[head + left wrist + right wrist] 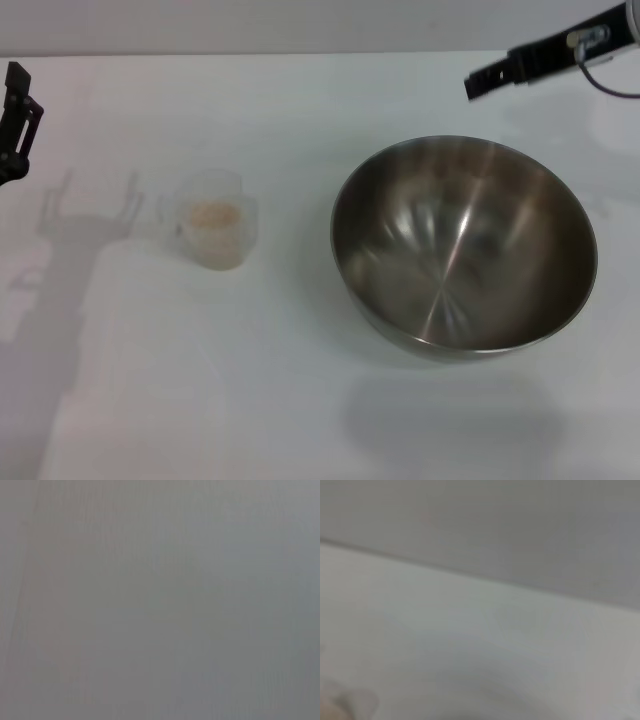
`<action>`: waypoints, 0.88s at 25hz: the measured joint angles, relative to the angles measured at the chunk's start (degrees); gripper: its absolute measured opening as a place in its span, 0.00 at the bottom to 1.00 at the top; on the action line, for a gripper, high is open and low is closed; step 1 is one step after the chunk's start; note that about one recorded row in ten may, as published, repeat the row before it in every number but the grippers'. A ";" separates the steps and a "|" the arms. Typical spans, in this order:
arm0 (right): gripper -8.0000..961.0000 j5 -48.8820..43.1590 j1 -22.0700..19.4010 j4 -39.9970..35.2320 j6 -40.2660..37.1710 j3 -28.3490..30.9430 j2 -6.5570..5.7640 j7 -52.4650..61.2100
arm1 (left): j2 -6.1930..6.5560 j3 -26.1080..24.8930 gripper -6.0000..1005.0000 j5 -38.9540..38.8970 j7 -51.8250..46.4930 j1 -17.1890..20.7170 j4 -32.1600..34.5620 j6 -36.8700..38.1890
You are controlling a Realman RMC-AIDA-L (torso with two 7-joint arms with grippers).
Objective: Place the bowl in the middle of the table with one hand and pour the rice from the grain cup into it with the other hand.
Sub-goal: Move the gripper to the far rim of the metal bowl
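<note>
The steel bowl (pixel 465 245) stands empty on the white table (pixel 300 400), right of centre in the head view. The clear grain cup (pixel 215 222) stands left of centre with pale rice (pixel 212 214) inside. My left gripper (pixel 15 120) is at the far left edge, well left of the cup and holding nothing I can see. My right gripper (pixel 490 80) hangs above the table beyond the bowl's far right rim, apart from it. The left wrist view shows only a plain grey surface. The right wrist view shows the table (pixel 470 655) and its far edge.
The table's far edge (pixel 300 52) runs along the top of the head view. Shadows of the left arm lie on the table left of the cup.
</note>
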 joint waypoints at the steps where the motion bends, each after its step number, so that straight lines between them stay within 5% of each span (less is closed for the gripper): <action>1: 0.83 -0.18 0.69 1.33 1.03 0.22 -0.23 -0.20 | 0.00 -0.07 0.82 0.00 0.00 -0.05 -0.04 0.01; 11: 0.83 -1.50 2.77 9.78 5.16 0.98 -2.33 -2.84 | 0.09 -0.27 0.82 0.00 0.00 -0.89 0.03 0.18; 22: 0.83 -2.78 1.79 13.19 4.83 0.84 -1.35 -4.73 | 0.09 -0.27 0.82 -0.14 0.00 -0.94 0.14 0.23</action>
